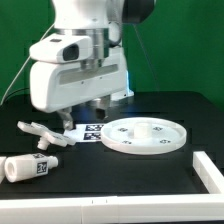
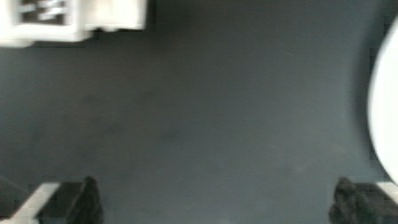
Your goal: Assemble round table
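End effector (image 1: 83, 113) hovers wide-jawed, round disc (image 1: 146, 135) just beside it.

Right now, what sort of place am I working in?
Most likely a robotics lab test bench: a black tabletop with white rails, a green backdrop, and a marker board beside the white disc.
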Robot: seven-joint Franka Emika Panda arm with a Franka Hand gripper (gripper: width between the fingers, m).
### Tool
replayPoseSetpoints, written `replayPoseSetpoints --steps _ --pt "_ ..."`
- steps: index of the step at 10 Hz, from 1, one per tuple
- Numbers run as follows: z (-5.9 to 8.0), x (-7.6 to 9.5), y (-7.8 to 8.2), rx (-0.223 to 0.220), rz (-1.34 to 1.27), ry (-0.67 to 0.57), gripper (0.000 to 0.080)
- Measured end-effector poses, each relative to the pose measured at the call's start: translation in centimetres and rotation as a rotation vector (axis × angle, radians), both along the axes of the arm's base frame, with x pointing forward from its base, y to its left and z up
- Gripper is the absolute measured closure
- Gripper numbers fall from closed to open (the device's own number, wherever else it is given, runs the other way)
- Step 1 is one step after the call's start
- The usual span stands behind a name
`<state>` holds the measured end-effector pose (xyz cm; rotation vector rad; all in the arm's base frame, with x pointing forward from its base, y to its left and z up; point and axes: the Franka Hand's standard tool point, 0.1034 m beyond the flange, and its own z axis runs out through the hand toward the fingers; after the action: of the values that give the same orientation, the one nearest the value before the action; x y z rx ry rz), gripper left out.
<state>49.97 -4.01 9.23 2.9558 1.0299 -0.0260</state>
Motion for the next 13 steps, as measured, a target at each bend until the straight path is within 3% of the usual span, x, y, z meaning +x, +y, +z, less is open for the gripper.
replayPoseSetpoints --steps 5,8,10,12,13 --pt "0.1 -0.2 0.5 0.001 -0.059 0.0 0.0151" --pt "0.4 -6.4 6.3 0.003 -0.211 -0.009 0.0151" --pt "0.3 -5.6 5.3 0.003 -0.167 -0.008 0.0151" --pt "0.1 -5.8 5.6 0.003 -0.168 -0.004 0.0151" --pt "-0.7 -6.7 6.5 0.003 -0.298 -0.002 0.0151"
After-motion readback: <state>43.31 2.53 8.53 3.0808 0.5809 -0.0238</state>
